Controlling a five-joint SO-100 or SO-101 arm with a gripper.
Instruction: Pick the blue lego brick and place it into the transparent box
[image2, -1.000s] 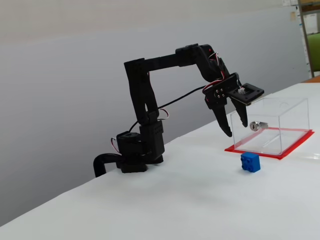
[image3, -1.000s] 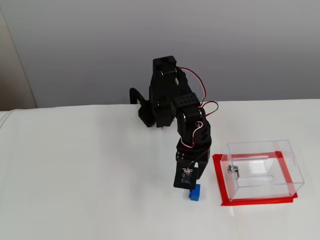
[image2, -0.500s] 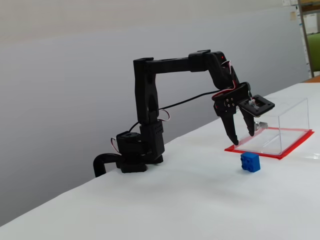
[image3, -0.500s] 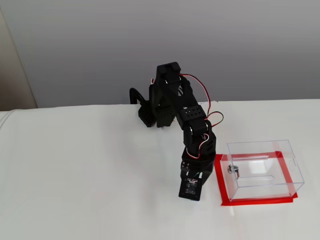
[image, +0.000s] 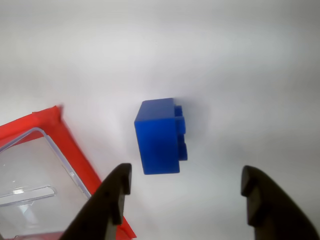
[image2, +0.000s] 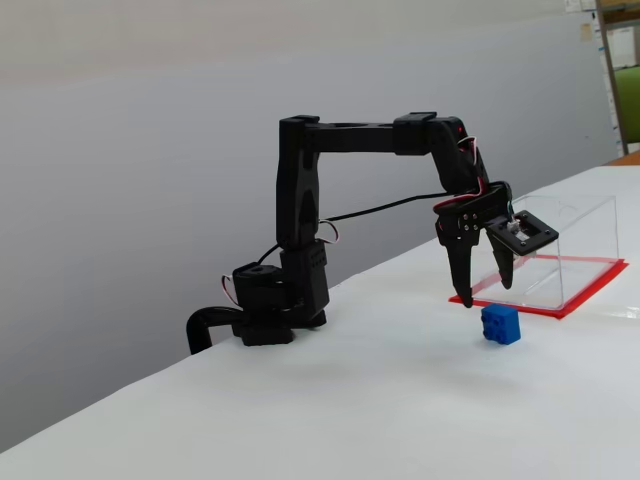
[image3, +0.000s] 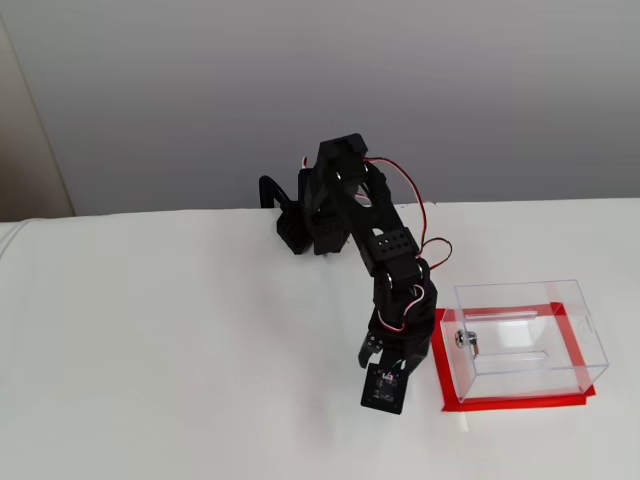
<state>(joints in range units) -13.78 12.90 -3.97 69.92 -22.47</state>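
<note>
- A black five-joint robot arm (image2: 300, 200) stands on a white table (image2: 380, 420) before a plain grey wall. In a fixed view from the side, its base sits at the left, one link rises straight up, a second link runs level toward the right, and the wrist bends steeply down.
- The black two-finger claw (image2: 487, 292) points downward with its fingers spread apart and nothing between them. It hangs above the table without touching it.
- The small bright blue plastic lego brick (image2: 500, 325) lies on the table just below the claw tips and slightly to their right in that side view, apart from both fingers.
- In the wrist view the claw (image: 184, 186) enters from the bottom edge, one dark fingertip at lower left and one at lower right. The blue brick (image: 159, 136) lies just beyond the gap between them, nearer the left finger, with its round studs facing right.
- The clear acrylic rectangular box with a red base edge (image2: 570, 255) stands on the table just beside the claw, to its right in the side view. Its red corner (image: 62, 137) shows left of the left fingertip in the wrist view.
- In a fixed view from above, the arm reaches toward the camera and the claw hides the brick. The clear box (image3: 525, 340) stands just right of the claw, with a small silver knob (image3: 464, 340) on the wall facing it.
</note>
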